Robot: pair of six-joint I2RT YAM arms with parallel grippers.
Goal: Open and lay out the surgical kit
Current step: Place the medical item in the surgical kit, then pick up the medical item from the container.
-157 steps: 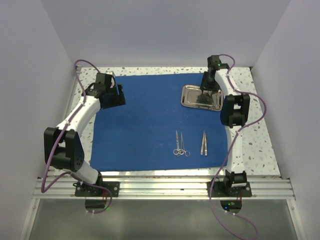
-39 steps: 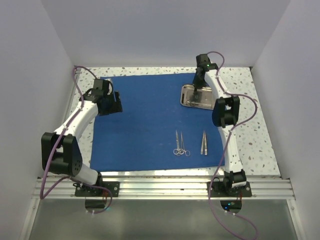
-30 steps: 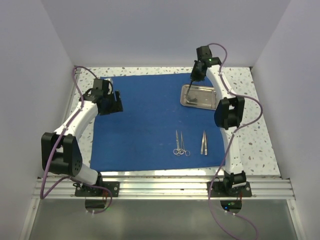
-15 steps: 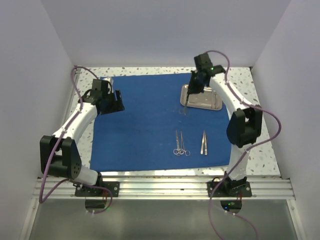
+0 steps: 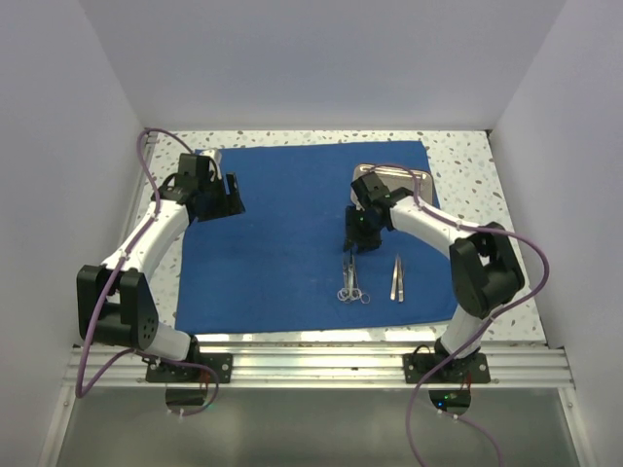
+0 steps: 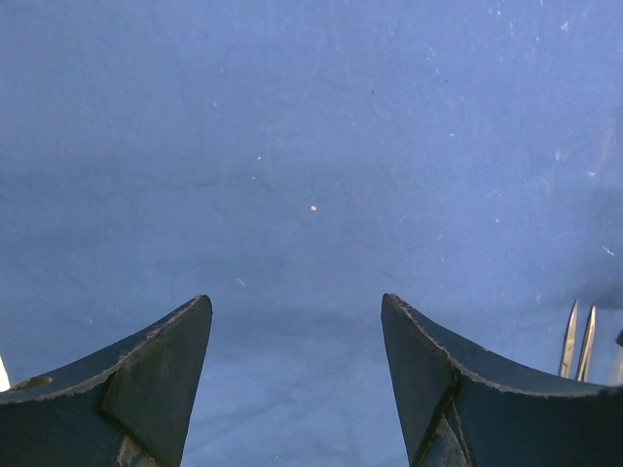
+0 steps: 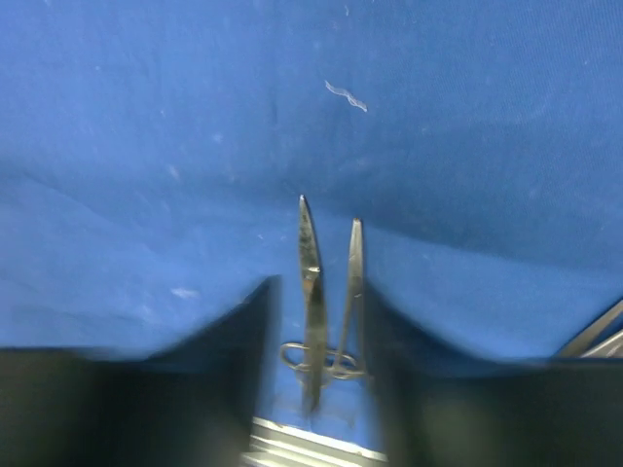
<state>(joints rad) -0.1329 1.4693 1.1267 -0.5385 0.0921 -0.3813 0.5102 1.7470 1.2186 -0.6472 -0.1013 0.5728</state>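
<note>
Top view: royal-blue cloth wrap (image 5: 282, 233) lies spread flat on the speckled table (image 5: 477, 165); steel tray (image 5: 417, 181) sits at the cloth's 1 o'clock corner, partly hidden behind the right arm.

Scissors and forceps (image 5: 350, 280) lie side by side toward the cloth's 5 o'clock, rings to 6 o'clock and tips to 12; cannot tell which is which; tweezers (image 5: 397, 278) lie just at their 3 o'clock, not touching them.

Right gripper (image 5: 352, 240) hangs over the cloth just at 12 o'clock of the scissors and forceps, and at 7 o'clock of the tray; its wrist view is blurred; a gap shows between its fingers (image 7: 224, 360), with the two ring-handled tools seen through it; cannot tell whether the fingers clamp anything.

Left gripper (image 5: 232, 195) is at the cloth's 10 o'clock edge, well apart from the tools; its wrist view shows the fingers (image 6: 146, 379) spread wide, blue cloth below the gap; two silver tips (image 6: 576, 341) show at 4 o'clock in that view, tool not identifiable.
</note>
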